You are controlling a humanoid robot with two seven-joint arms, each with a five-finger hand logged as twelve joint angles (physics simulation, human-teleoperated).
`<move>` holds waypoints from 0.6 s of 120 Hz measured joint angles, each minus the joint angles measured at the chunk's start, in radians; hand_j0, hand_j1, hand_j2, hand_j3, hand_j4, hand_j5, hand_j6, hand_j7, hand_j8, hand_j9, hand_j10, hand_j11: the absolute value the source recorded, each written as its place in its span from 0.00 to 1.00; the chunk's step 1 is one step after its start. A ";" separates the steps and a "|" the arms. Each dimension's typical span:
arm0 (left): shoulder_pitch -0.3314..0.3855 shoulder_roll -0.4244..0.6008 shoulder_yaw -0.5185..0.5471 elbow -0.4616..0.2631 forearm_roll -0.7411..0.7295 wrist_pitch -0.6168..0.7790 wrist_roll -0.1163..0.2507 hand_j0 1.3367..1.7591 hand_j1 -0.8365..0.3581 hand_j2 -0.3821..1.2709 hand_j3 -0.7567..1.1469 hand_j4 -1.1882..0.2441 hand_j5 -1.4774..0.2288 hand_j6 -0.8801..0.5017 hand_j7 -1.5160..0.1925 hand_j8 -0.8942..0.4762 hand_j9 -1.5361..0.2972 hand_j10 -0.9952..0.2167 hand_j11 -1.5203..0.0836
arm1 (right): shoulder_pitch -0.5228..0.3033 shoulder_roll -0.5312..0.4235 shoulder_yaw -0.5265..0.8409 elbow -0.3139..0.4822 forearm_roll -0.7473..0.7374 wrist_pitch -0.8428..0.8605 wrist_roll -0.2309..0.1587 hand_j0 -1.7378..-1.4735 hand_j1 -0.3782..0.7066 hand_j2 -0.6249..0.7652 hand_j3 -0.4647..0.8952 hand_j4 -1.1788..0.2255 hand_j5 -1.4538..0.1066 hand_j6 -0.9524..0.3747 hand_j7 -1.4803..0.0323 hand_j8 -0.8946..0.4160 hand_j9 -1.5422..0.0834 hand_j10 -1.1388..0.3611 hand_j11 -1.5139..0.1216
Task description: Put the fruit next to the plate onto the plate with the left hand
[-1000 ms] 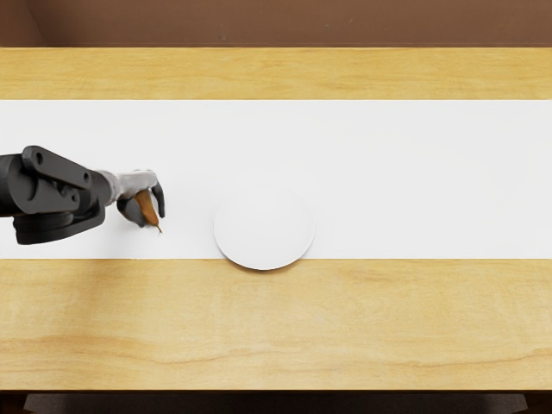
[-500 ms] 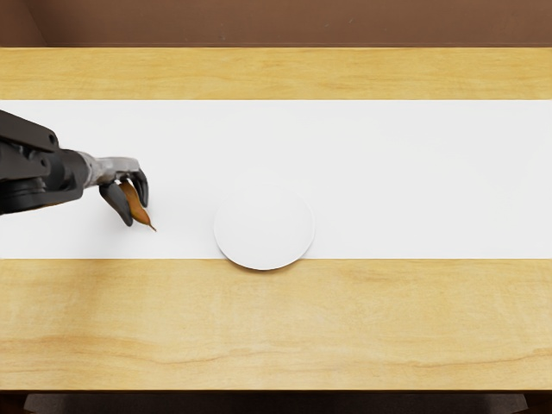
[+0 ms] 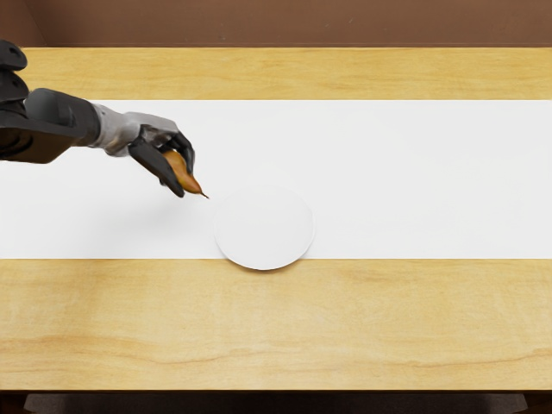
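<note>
A small orange-brown fruit (image 3: 184,174) with a thin stem pointing right and down is held in my left hand (image 3: 169,161), whose dark fingers are curled around it. Hand and fruit hang above the white runner, just up and left of the white round plate (image 3: 264,228). The stem tip ends a short way from the plate's upper left rim. The left arm (image 3: 52,128) comes in from the left edge. The plate holds nothing. No right arm shows.
A white runner (image 3: 414,172) crosses the wooden table (image 3: 276,328) from side to side, with bare wood in front and behind. A dark brown wall edge runs along the top of the picture.
My left hand has lifted the fruit off the runner and carried it up and to the right, toward the plate. The arm has swung higher in the picture.
</note>
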 joint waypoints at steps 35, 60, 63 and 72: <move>0.085 -0.119 -0.173 0.031 -0.009 -0.016 0.000 0.73 0.29 0.48 0.40 0.20 0.23 0.34 0.22 0.38 0.21 0.15 0.21 | 0.000 0.000 0.000 0.000 0.000 0.000 0.000 0.30 0.04 0.45 0.34 0.83 0.93 0.71 0.97 0.68 0.94 0.75 0.92; 0.155 -0.157 -0.192 0.058 -0.010 0.093 0.000 0.73 0.29 0.50 0.40 0.20 0.23 0.35 0.22 0.39 0.20 0.14 0.21 | 0.000 0.000 0.000 0.000 0.000 0.000 0.000 0.30 0.04 0.45 0.34 0.83 0.93 0.71 0.97 0.68 0.94 0.75 0.92; 0.155 -0.157 -0.193 0.061 -0.010 0.098 0.000 0.73 0.29 0.50 0.40 0.20 0.23 0.35 0.22 0.39 0.20 0.14 0.21 | 0.000 0.000 0.000 0.000 0.000 0.000 0.000 0.30 0.04 0.45 0.34 0.83 0.93 0.71 0.97 0.68 0.94 0.75 0.92; 0.166 -0.165 -0.193 0.069 -0.011 0.115 0.001 0.73 0.28 0.49 0.40 0.20 0.24 0.35 0.22 0.39 0.20 0.15 0.21 | 0.000 0.000 0.000 0.000 0.000 0.000 0.000 0.30 0.04 0.45 0.34 0.83 0.93 0.71 0.97 0.68 0.94 0.75 0.92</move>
